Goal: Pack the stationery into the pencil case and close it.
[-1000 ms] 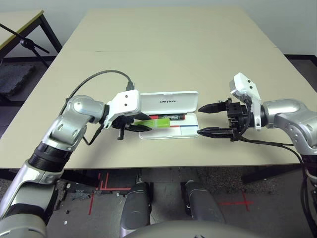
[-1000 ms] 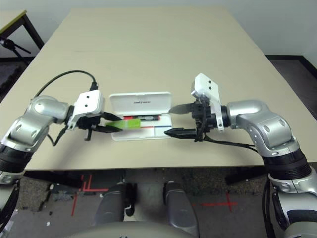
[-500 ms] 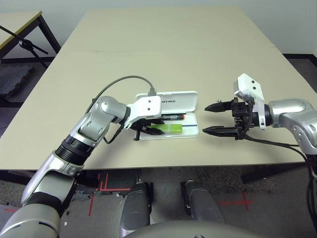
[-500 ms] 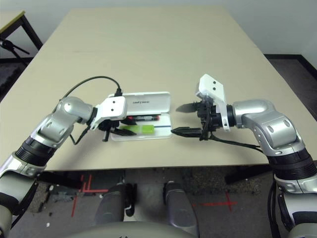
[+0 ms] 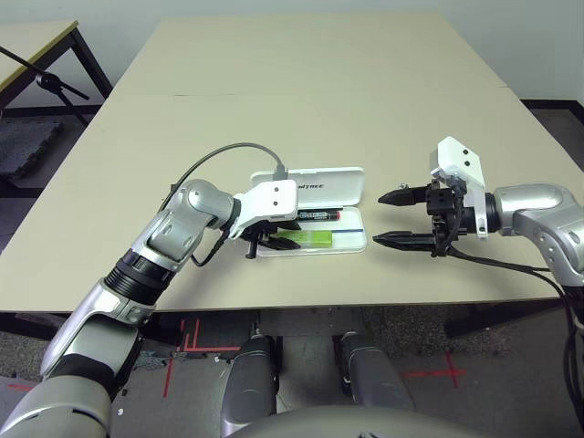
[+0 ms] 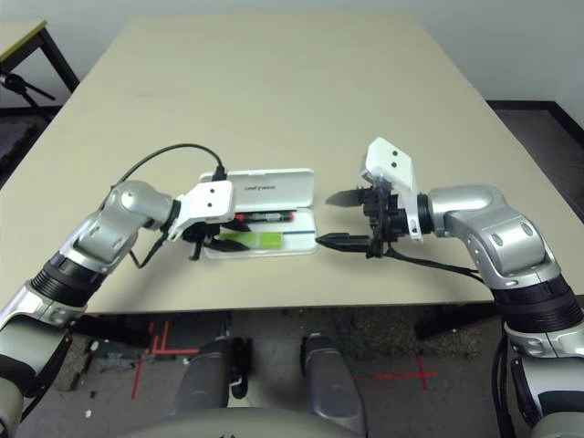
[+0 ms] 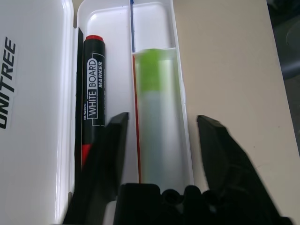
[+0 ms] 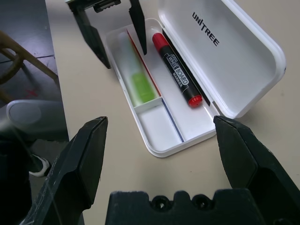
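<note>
The two black fingers of the left gripper (image 7: 161, 140) are seen parted, straddling the near left end of a flat light-green rectangular bar (image 7: 159, 117) without closing on it; nothing is held between them. The bar is laid in the nearer compartment of the white hard-plastic pencil case with rounded corners (image 5: 351, 245), whose hinged lid (image 5: 324, 182), marked with dark lettering, is tilted open on the far side. A black whiteboard marker with red ends (image 7: 93, 108) is laid in the farther compartment, alongside the bar and separated from it by a thin red-and-blue divider. The right end of the case tray is seen bare. The right gripper (image 5: 394, 217) is held just to the right of the case, above the table, its fingers spread wide and empty, pointed leftward at the case's right end. The case is placed on a beige rectangular table (image 5: 319, 82), near the near edge, between the two silver forearms.
</note>
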Controlling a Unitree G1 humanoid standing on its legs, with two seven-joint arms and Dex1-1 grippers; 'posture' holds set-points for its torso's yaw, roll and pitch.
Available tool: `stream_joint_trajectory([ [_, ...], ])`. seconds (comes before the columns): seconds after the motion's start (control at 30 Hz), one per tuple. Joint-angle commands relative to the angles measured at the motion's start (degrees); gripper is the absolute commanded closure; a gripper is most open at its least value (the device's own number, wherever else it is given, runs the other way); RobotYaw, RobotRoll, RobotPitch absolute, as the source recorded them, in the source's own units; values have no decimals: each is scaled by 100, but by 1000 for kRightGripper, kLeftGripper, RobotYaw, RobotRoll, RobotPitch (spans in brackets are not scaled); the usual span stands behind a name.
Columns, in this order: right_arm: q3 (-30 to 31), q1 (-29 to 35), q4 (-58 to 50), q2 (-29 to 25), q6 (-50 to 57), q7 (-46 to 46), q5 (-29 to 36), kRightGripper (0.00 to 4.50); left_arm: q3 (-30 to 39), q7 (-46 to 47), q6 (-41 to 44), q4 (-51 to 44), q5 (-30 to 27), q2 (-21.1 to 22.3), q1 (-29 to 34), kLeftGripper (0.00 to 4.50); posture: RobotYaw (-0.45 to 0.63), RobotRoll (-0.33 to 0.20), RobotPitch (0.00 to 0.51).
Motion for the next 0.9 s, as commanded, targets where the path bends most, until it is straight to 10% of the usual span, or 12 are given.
stream_joint_trajectory([
  [0.03,-11,-4,55,43,-80,-27,-48,0,-25,32,6,-131,94,56,99,463,-111,0,108],
  [0.9,-543,281,6,-243,777,-587,96,0,1684,-42,777,-1650,-1678,945,439,27,-100,0,122],
])
